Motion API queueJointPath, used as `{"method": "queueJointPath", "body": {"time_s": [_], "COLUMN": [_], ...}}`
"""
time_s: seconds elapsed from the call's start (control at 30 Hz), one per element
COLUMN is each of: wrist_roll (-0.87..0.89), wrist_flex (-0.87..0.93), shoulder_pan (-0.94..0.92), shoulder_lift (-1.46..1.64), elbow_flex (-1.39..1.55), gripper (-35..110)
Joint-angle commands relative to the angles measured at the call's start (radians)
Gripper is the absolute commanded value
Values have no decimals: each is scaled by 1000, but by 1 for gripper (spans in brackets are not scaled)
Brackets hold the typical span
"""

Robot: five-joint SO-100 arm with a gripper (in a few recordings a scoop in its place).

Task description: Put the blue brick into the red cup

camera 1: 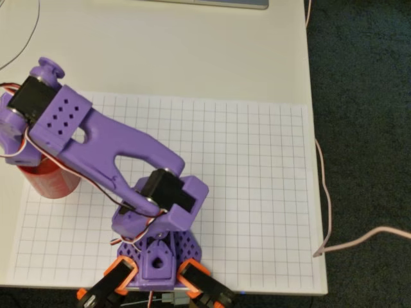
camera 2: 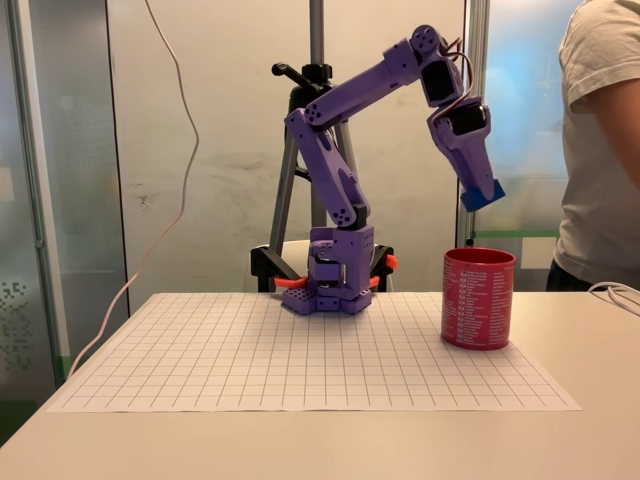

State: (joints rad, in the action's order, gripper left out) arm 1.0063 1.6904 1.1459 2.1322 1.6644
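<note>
Purple plastic robot gripper (camera 2: 478, 190) clamps the small blue studded toy brick (camera 2: 483, 195) above the red cylindrical plastic cup (camera 2: 478, 298); the drop appears next, needing centring over the rim and release. White gridded paper sheet (camera 2: 300, 350) covers the table; a person (camera 2: 600, 140) stands beside it.

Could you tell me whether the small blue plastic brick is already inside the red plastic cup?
No, the gripper holds the blue brick above the red cup.

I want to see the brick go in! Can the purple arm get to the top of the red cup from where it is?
Probably yes. The gripper holds the blue brick in the air just above the red cup, whose mouth is open, and nothing stands between them.
</note>
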Motion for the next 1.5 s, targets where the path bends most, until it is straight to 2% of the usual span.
{"method": "queueJointPath", "body": {"time_s": [0.0,0.63,0.7,0.77,0.8,1.07,1.37,1.4,1.47], "wrist_roll": [9,28,8,-34,-43,-46,-41,-46,-34], "wrist_flex": [-17,-106,-106,-115,-114,-94,-100,-91,-67], "shoulder_pan": [3,-11,-11,-8,-5,2,-8,-3,2], "shoulder_lift": [41,26,32,51,63,52,51,48,46], "elbow_flex": [32,143,141,141,138,133,133,132,121], "gripper": [5,6,15,36,42,49,52,50,30]}}
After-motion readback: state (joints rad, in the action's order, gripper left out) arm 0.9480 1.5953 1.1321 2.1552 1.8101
